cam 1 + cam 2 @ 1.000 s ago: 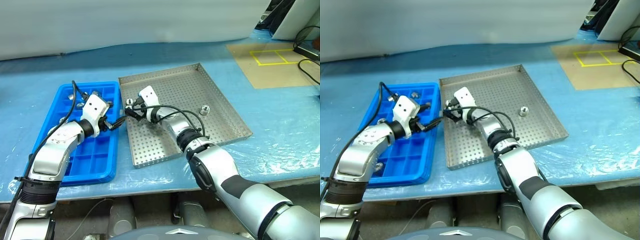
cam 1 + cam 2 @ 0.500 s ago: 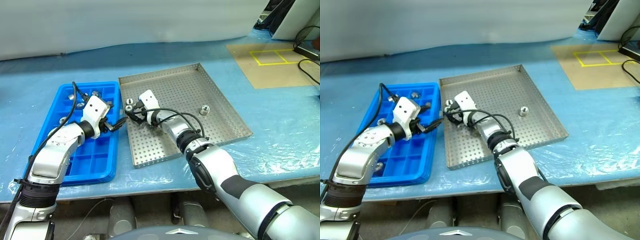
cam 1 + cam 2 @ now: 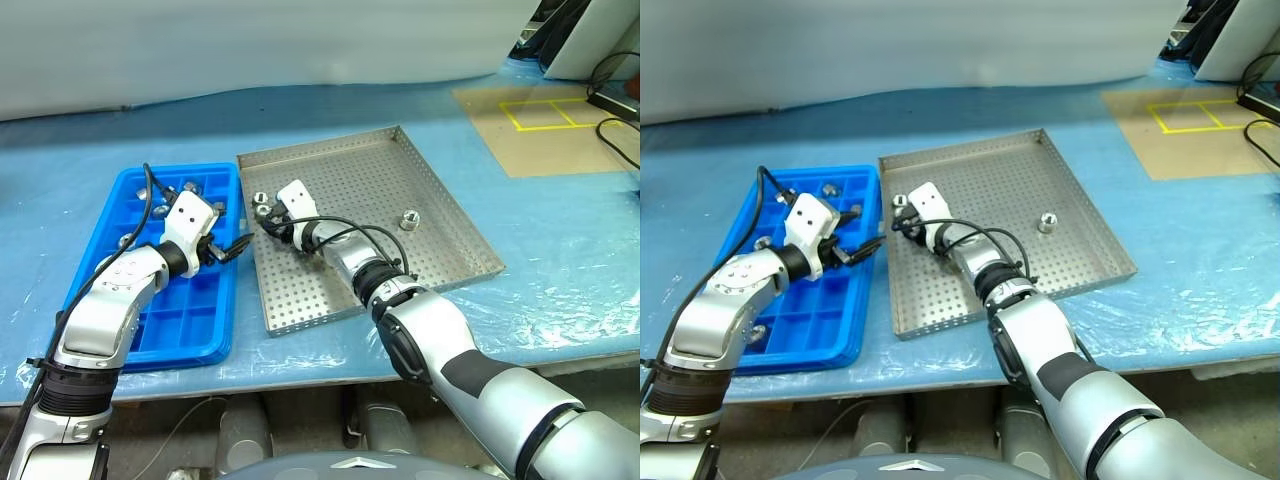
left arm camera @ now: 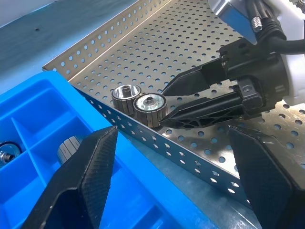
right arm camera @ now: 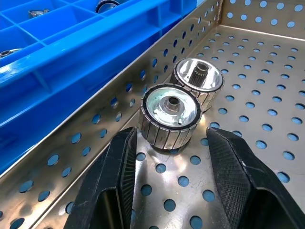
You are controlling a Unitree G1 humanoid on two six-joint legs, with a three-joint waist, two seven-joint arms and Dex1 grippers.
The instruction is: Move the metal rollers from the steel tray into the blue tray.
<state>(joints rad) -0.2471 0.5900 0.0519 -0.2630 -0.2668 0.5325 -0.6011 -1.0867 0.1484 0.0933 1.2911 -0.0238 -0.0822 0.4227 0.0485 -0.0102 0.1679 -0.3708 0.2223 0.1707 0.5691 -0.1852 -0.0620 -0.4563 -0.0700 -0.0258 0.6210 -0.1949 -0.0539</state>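
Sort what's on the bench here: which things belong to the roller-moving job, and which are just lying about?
Part of the job:
- rollers by the rim, one alone
- steel tray
- blue tray, rollers already in it
- right tool, closing around the nearer roller
- left tool, open, empty

Lying about:
- blue sheet
- yellow tape squares
- black cable

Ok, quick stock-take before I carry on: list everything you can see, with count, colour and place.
metal rollers: two, silvery, touching, by the steel tray's wall nearest the blue tray; one more stands alone further right; several in blue tray compartments.
steel tray: one, silver-grey, perforated, right of the blue tray.
blue tray: one, bright blue, gridded.
table cover: one, blue.
yellow tape squares: far right.
left gripper: black fingers, open, over the blue tray's edge.
right gripper: black fingers either side of the nearer roller.
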